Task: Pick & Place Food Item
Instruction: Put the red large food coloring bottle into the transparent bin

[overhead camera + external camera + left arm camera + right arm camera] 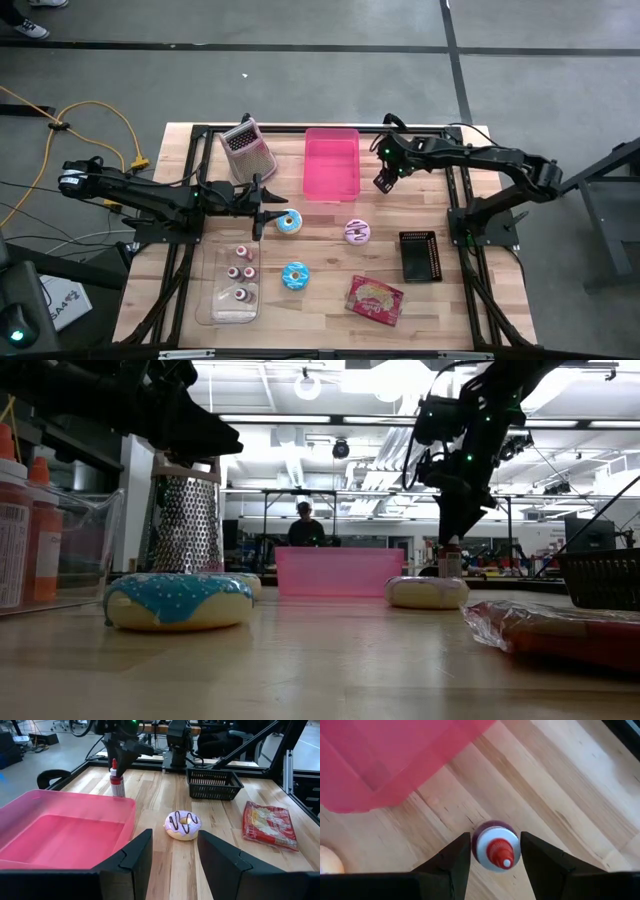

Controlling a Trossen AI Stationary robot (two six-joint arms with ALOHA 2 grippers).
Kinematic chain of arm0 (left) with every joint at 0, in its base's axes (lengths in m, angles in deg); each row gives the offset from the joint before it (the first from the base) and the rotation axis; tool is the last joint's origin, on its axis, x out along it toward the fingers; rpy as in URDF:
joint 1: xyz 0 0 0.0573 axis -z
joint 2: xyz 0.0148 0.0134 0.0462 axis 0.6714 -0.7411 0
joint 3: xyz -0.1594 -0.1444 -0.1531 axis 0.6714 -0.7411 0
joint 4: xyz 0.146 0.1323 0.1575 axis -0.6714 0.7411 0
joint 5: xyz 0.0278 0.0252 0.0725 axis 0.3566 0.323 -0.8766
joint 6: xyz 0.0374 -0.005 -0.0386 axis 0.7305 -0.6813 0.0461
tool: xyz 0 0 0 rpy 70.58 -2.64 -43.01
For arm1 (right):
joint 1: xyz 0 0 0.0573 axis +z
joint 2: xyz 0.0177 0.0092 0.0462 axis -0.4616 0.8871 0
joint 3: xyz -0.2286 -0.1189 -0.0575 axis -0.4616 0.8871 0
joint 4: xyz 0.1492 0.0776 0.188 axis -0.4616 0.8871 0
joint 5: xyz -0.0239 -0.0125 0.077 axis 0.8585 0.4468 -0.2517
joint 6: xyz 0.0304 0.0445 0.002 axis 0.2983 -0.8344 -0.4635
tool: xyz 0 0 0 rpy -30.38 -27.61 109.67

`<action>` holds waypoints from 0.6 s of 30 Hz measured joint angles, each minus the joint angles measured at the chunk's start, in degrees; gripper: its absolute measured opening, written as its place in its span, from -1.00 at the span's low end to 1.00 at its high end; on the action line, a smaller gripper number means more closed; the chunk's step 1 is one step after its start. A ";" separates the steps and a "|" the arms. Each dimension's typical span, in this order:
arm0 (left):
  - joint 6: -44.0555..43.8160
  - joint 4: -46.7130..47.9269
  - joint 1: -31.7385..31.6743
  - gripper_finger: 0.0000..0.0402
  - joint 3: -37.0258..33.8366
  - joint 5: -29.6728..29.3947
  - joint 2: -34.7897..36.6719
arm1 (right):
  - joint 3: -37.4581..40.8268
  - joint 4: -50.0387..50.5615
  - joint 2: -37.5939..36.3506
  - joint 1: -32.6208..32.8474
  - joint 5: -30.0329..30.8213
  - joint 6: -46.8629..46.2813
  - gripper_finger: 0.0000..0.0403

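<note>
- Three doughnuts: two with blue icing, one (289, 222) near the middle of the table and one (295, 275) nearer the near edge, and one with pale purple icing and dark stripes (357, 232) right of middle.
- One pink bin (331, 162), at the far middle.
- One metal box grater (247, 150), at the far left.
- One black mesh basket (420, 256), on the right.
- One red food packet (375, 299), near right.
- One clear tray (225, 310), near left, holding four small bottles (241, 272).
- One further small bottle with a red cap (495, 847), standing just right of the pink bin.
- Two robot arms, one left and one right.
- One table (470, 320).
</note>
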 joint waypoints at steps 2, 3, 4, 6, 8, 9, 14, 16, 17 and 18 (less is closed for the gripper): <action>0.00 0.02 0.00 -0.24 0.00 0.02 0.00 | -0.02 0.02 0.00 0.00 0.01 0.04 -0.20; 0.00 0.01 -0.01 -0.24 0.00 0.03 0.02 | -0.02 0.02 0.00 0.00 0.04 0.04 -0.20; 0.00 0.00 0.00 -0.24 0.00 0.04 0.00 | -0.02 0.04 0.00 0.00 0.04 0.07 -0.20; 0.00 0.02 -0.02 -0.24 0.00 0.05 0.01 | -0.03 0.15 0.00 0.00 0.04 0.07 -0.20; -0.01 0.00 -0.01 -0.24 0.00 0.07 0.01 | -0.04 0.63 0.00 -0.02 0.04 0.07 -0.20; 0.00 0.01 -0.01 -0.24 0.00 0.07 0.00 | -0.03 0.94 -0.11 -0.02 0.05 0.07 -0.20; -0.01 0.01 -0.01 -0.24 0.00 0.09 0.02 | -0.04 2.43 -1.10 -0.49 0.36 0.15 -0.20; 0.00 0.00 0.00 -0.24 0.00 0.09 -0.01 | -0.04 2.45 -1.57 -0.70 0.48 0.46 -0.20; 0.00 0.02 -0.02 -0.24 0.00 0.09 -0.01 | -0.04 2.45 -1.81 -0.70 0.50 0.48 -0.20; 0.00 0.00 -0.02 -0.24 0.00 0.11 0.02 | -0.04 2.45 -2.03 -0.68 0.50 0.52 -0.20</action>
